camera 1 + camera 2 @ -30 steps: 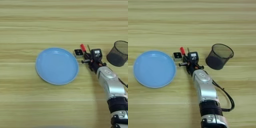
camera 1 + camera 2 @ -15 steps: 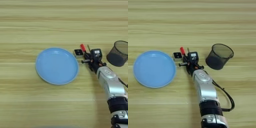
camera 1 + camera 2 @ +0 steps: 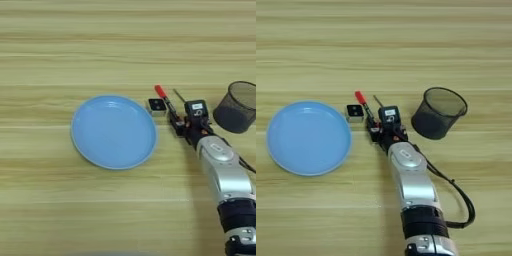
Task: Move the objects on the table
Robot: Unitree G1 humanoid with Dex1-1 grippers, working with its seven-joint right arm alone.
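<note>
My right gripper (image 3: 184, 121) rests low on the table, right of the blue plate, over two of the objects. A slim black pen with a red end (image 3: 161, 93) runs diagonally from the cube's right side down into the gripper. The thin metal shaft of the screwdriver (image 3: 179, 95) sticks out up-left from under the gripper; its handle is hidden. The small white cube with a black face (image 3: 157, 106) sits apart, just left of the pen and touching nothing. In the right eye view the gripper (image 3: 381, 129) lies between the cube (image 3: 355, 112) and the cup.
A round blue plate (image 3: 114, 132) lies left of the cube, its rim close to it. A black mesh cup (image 3: 238, 106) stands upright just right of the gripper. The silver forearm (image 3: 410, 175) comes up from the bottom edge, with a black cable (image 3: 458, 192) looping on its right.
</note>
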